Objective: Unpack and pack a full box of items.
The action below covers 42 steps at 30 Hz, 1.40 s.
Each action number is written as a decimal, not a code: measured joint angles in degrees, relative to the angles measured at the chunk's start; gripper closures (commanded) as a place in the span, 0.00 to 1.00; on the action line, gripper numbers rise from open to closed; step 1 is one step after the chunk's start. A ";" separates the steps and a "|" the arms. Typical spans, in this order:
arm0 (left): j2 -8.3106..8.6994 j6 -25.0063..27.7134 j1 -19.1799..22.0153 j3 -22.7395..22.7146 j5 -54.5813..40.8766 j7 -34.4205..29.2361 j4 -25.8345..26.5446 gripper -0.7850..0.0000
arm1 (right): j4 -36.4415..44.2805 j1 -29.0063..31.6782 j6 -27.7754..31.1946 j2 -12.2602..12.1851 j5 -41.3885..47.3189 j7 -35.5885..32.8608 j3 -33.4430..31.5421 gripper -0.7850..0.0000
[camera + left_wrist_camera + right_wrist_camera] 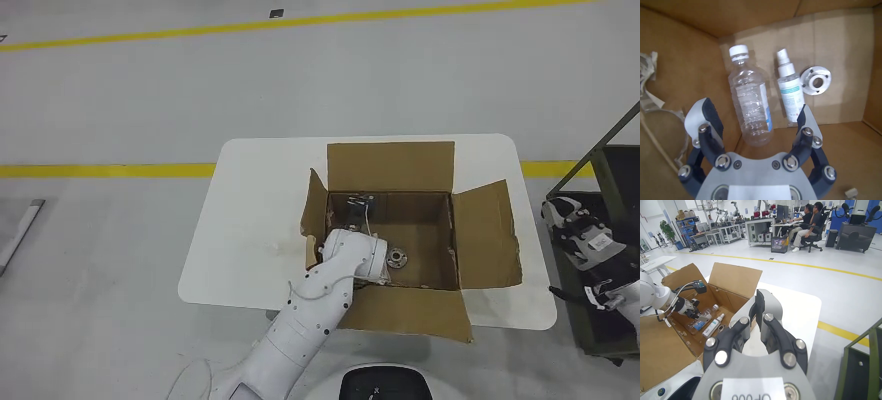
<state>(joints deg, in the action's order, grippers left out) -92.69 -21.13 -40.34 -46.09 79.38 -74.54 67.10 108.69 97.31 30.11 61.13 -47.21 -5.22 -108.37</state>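
A brown cardboard box [390, 165] stands open on the white table [250, 230], its four flaps folded outward. On its floor, a clear plastic bottle [750, 102] with a white cap and a blue-and-white label lies on its side along one wall. A white spray bottle [791, 91] with a teal-printed label lies parallel beside it. Just beside the spray bottle's shoulder lies a round metal flange [815, 80] with a centre hole and four bolt holes. The left jaws sit inside the box over the clear bottle's base, spread wide and holding nothing. The right jaws are pressed together and empty, off past the table's edge.
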 measured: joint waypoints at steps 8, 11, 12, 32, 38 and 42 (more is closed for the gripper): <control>-1.58 -0.33 2.57 0.77 -0.59 -1.14 -7.03 0.04 | 0.22 -1.75 0.37 0.09 -1.77 -0.66 3.03 1.00; -2.26 0.05 3.33 1.54 -0.66 -0.62 -9.83 0.05 | 0.11 -2.14 0.46 0.11 -2.48 -0.60 3.78 1.00; -2.47 0.02 3.54 1.72 -0.67 -0.42 -10.55 0.07 | 0.01 -2.24 0.49 0.13 -2.66 -0.58 4.02 1.00; -5.72 -0.13 6.89 2.43 -1.19 0.94 -18.94 0.35 | -1.26 -3.22 0.65 0.21 -3.61 -0.43 5.47 1.00; -6.23 0.20 6.91 1.91 -1.43 1.61 -20.99 0.32 | -1.12 -2.77 0.34 0.23 -3.84 -0.46 5.24 1.00; -6.63 0.23 7.04 1.80 -1.38 1.91 -22.12 0.60 | -1.05 -2.36 0.34 0.23 -3.81 -0.52 4.94 1.00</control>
<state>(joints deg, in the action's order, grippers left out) -99.32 -20.91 -33.29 -44.28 78.00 -72.63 44.98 107.64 94.95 30.44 61.36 -51.03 -5.74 -103.43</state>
